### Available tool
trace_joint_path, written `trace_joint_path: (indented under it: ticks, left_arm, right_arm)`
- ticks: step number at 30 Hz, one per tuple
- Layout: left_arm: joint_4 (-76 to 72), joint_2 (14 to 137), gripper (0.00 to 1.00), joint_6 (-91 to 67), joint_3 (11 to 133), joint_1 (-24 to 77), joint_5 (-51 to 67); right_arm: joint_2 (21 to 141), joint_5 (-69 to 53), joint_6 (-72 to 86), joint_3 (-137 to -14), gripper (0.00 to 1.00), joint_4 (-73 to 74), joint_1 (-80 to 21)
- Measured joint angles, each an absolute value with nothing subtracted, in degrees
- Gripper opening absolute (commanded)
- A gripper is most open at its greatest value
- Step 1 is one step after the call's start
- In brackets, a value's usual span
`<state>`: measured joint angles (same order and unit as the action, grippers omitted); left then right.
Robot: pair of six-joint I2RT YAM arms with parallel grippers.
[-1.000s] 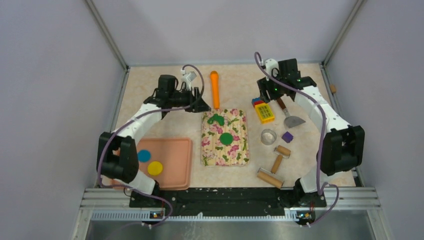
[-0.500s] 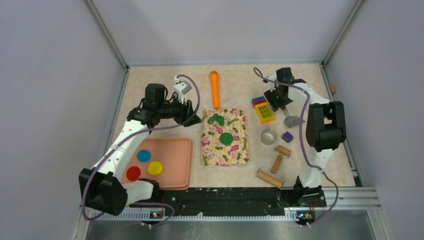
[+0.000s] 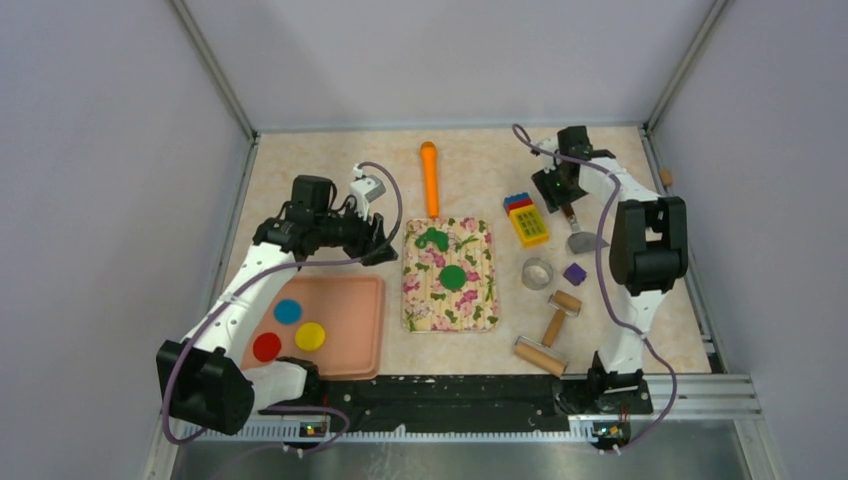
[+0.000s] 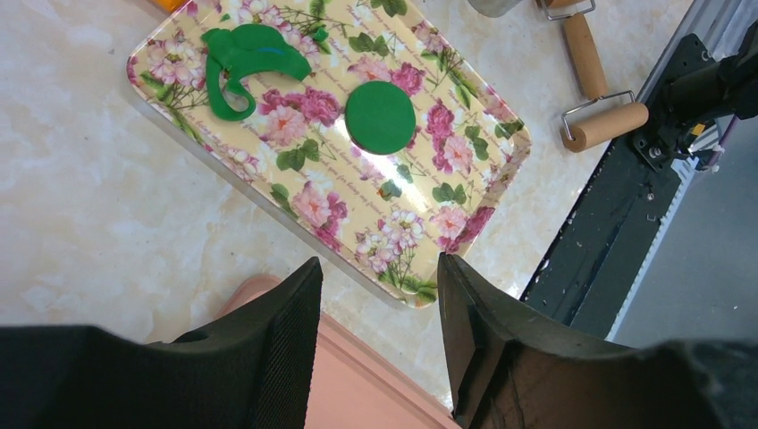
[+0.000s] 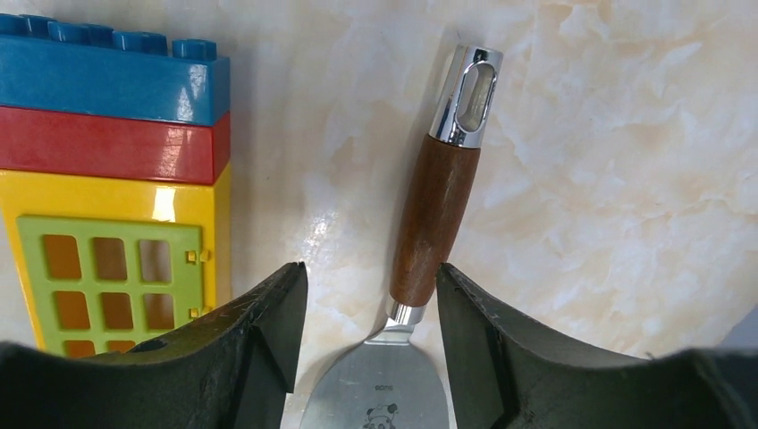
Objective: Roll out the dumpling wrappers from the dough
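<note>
Shift since the earlier view: right arm folded in at the elbow, bringing the right claw (image 5: pixel 371 273) down over the spatula (image 5: pixel 433 210); left claw (image 4: pixel 375 268) drawn nearward along the left edge of the floral mat (image 4: pixel 451 156).
Meaning for the task: probably a tool pick-up, the spatula serving to lift or trim clay; no rolling is under way, and the rolling pin (image 3: pixel 541 355) lies untouched by the desk's near edge.
Right claw: jaws parted, astride the lower end of the spatula's wooden handle, toy bricks (image 5: pixel 107 116) just beside; not clamped, and whether a finger touches the handle cannot be told.
Left claw: jaws parted, holding nothing, above the gap between mat and pink tray (image 3: pixel 350 300).
Dough (image 4: pixel 246 58): ragged green piece at the mat's far left corner.
Dumpling wrappers: green disc (image 4: pixel 381 116) mid-mat, apart from the dough; blue disc (image 3: pixel 288 311), yellow disc (image 3: pixel 310 336) and red disc (image 3: pixel 267 347) in the tray.
</note>
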<state>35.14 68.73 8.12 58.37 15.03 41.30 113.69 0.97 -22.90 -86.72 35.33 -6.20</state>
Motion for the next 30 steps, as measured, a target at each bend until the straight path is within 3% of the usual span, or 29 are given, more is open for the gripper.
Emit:
trace_joint_path:
  ticks: [9, 14, 19, 23, 25, 26, 30]
  left_arm:
    - [36.97, 68.75, 0.55, 10.41, 58.61, 14.59, 41.56]
    - [43.55, 69.52, 0.55, 15.81, 62.15, 14.52, 40.91]
    - [45.3, 70.59, 0.55, 18.02, 65.52, 14.52, 40.51]
    - [45.3, 70.91, 0.54, 18.2, 66.22, 14.52, 39.86]
    - [45.25, 70.91, 0.54, 18.15, 66.32, 14.48, 39.72]
    - [45.12, 70.91, 0.54, 18.02, 66.32, 14.5, 39.72]
    - [43.18, 70.91, 0.55, 16.36, 66.28, 14.9, 39.46]
  right_arm:
    - [116.29, -1.19, -19.7, -93.23, 0.59, 37.15, -2.81]
    - [120.51, -2.66, -17.74, -94.21, 0.54, 37.04, -0.32]
    - [122.43, -4.14, -16.93, -93.97, 0.42, 37.34, 0.01]
    - [121.32, -3.97, -16.84, -91.48, 0.22, 35.03, -0.01]
    - [120.2, -2.39, -16.64, -89.62, 0.04, 33.3, -0.21]
    - [119.55, -1.65, -16.32, -88.68, 0.0, 32.45, -0.25]
    - [115.0, -0.01, -15.81, -82.85, 0.0, 31.29, -0.25]
